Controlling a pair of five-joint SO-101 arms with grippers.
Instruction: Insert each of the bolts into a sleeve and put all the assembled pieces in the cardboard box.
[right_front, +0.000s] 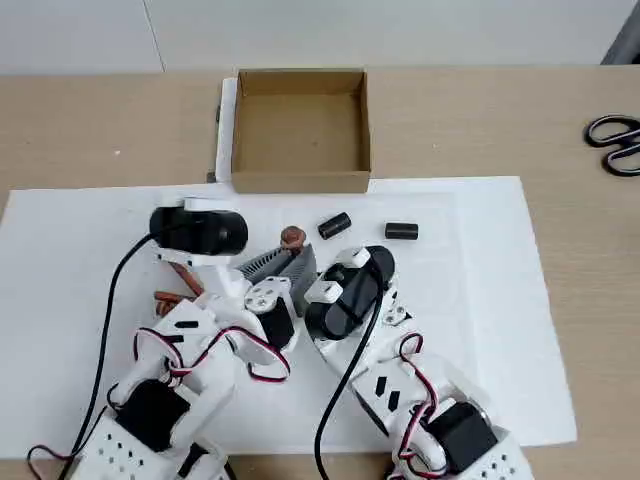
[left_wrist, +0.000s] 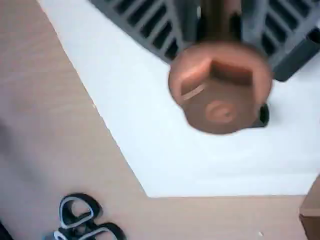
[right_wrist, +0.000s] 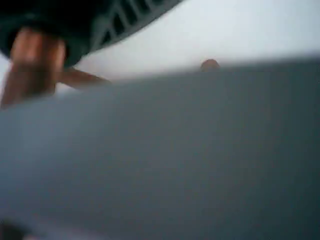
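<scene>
Left fingers (left_wrist: 145, 22) astride bolt (left_wrist: 220, 87) — head beyond

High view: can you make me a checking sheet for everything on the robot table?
Surface: wooden table with a white paper sheet on it.
Job's things: cardboard box empty; two black sleeves loose on the sheet; one bolt held up; spare bolts lying on the sheet.
Clutter: scissors on the bare table.
Grippers: left gripper, jaws shut on the bolt; right gripper close beside it.
Cables: black cables and red-and-white wires along the arms.
Surroundings: pale grey surface beyond the table's far edge; dark grey thing in the top right corner.
</scene>
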